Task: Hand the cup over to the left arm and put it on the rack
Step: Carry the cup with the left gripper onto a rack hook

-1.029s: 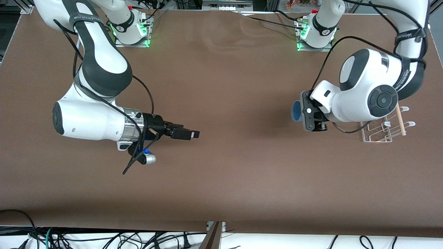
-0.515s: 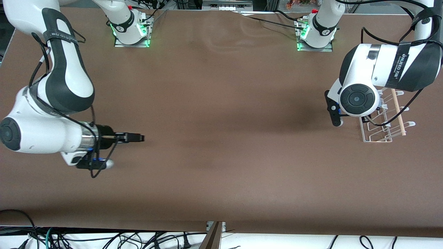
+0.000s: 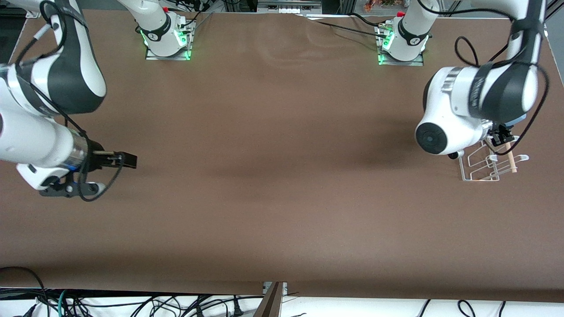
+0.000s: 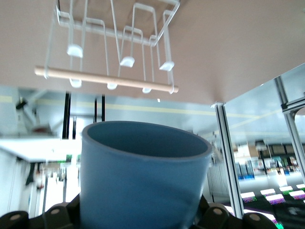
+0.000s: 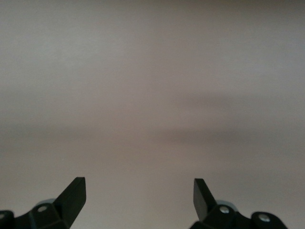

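Brown desk (image 3: 282,176): white wire drying rack (image 3: 484,165) at left arm's end. Left gripper (image 4: 143,217) above it, jaws grasping light-blue plastic tumbler (image 4: 143,176). Right gripper (image 5: 139,200) released, over right arm's end.

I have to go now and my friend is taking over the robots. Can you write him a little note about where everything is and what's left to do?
Left gripper: shut on the blue cup, up over the white rack at the left arm's end of the table. In the front view the arm hides the cup.
Right gripper: open and empty, waiting at the right arm's end of the table.
Done: the cup is already in the left gripper, so the handover is finished.
Left: set the cup onto the rack, probably on one of the hooks by the wooden dowel, then let go.
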`<move>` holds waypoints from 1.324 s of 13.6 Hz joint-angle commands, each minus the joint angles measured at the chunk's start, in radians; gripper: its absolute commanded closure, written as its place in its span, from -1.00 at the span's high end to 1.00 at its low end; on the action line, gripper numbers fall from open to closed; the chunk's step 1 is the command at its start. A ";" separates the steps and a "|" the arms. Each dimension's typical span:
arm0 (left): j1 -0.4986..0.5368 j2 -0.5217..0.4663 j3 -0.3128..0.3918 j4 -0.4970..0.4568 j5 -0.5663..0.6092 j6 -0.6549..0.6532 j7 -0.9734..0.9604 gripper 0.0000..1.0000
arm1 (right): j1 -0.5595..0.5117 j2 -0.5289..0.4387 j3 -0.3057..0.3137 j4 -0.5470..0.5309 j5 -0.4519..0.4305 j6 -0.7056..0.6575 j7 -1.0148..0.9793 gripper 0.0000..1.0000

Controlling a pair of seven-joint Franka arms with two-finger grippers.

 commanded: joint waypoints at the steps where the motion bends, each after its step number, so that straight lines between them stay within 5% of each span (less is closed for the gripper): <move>1: -0.045 -0.021 -0.004 -0.207 0.155 0.054 -0.182 -0.95 | -0.036 -0.139 -0.005 -0.123 -0.017 0.051 -0.019 1.00; 5: -0.021 -0.038 -0.004 -0.382 0.289 0.163 -0.222 -0.95 | -0.039 -0.286 -0.022 -0.219 -0.038 0.037 -0.015 1.00; 9: -0.015 -0.055 -0.004 -0.526 0.368 0.189 -0.472 -0.95 | -0.039 -0.313 -0.030 -0.238 -0.034 -0.016 -0.086 1.00; 18: 0.080 -0.031 -0.004 -0.585 0.507 0.269 -0.604 -0.92 | -0.039 -0.294 -0.033 -0.207 0.005 -0.044 -0.099 1.00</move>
